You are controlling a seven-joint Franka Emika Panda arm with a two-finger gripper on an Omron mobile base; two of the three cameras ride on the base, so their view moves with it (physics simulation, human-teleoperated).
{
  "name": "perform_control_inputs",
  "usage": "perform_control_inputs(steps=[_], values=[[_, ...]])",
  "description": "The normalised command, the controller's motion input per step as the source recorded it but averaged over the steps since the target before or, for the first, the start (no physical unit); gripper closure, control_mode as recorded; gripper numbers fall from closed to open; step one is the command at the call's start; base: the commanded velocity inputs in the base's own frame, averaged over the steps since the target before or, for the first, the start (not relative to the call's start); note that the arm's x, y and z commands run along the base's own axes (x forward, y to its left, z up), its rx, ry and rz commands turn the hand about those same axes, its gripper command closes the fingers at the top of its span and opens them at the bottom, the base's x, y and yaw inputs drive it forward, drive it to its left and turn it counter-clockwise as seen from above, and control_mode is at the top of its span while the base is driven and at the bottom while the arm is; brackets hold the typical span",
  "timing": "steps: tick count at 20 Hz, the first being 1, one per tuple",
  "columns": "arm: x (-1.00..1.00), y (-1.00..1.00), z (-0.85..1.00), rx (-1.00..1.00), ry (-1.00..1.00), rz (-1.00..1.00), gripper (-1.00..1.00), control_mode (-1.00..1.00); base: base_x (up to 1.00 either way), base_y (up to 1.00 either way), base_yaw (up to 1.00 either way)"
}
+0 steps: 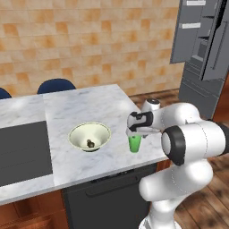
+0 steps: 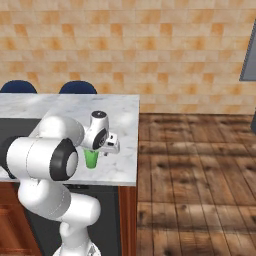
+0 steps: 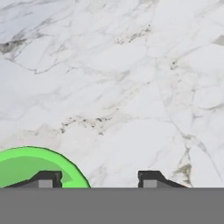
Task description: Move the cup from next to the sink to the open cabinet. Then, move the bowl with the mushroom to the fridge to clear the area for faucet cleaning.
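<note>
Marble counter (image 1: 89,107) — bowl (image 1: 89,136), green cup (image 1: 134,144)

Everything I see is evenly and brightly lit, with no single lamp I can place. The marble counter (image 1: 85,103) shows pale and flat, with a soft glare near its far right corner. Under my arm and beneath the bowl (image 1: 89,136) lie only faint, soft shadows. Edges are crisp but coarse, slightly jagged as in a rendered scene. Nothing is blurred or bent at the borders. The wood floor (image 2: 200,165) carries dark mottled patches.
</note>
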Motion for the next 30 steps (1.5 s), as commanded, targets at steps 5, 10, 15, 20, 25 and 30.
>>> perform_control_inputs(steps=[5, 10, 15, 20, 25, 30], values=[[-0.15, 0.0, 0.02, 0.0, -0.06, 0.0, 1.0, -1.0, 0.0, 0.0, 0.0], [-0.16, 0.0, 0.19, 0.0, -0.1, 0.0, 1.0, -1.0, 0.0, 0.0, 0.0], [-0.48, -0.03, 0.59, 0.0, -0.21, -0.12, 1.0, -1.0, 0.0, 0.0, 0.0], [-0.63, -0.06, 0.74, 0.03, -0.23, -0.35, 1.0, -1.0, 0.0, 0.0, 0.0], [-0.27, -0.03, 0.26, 0.03, -0.09, -0.25, 1.0, 1.0, -0.31, 0.0, -0.44], [0.0, 0.0, 0.0, 0.0, 0.0, 0.0, 1.0, 1.0, -0.3, 0.04, -0.87]])
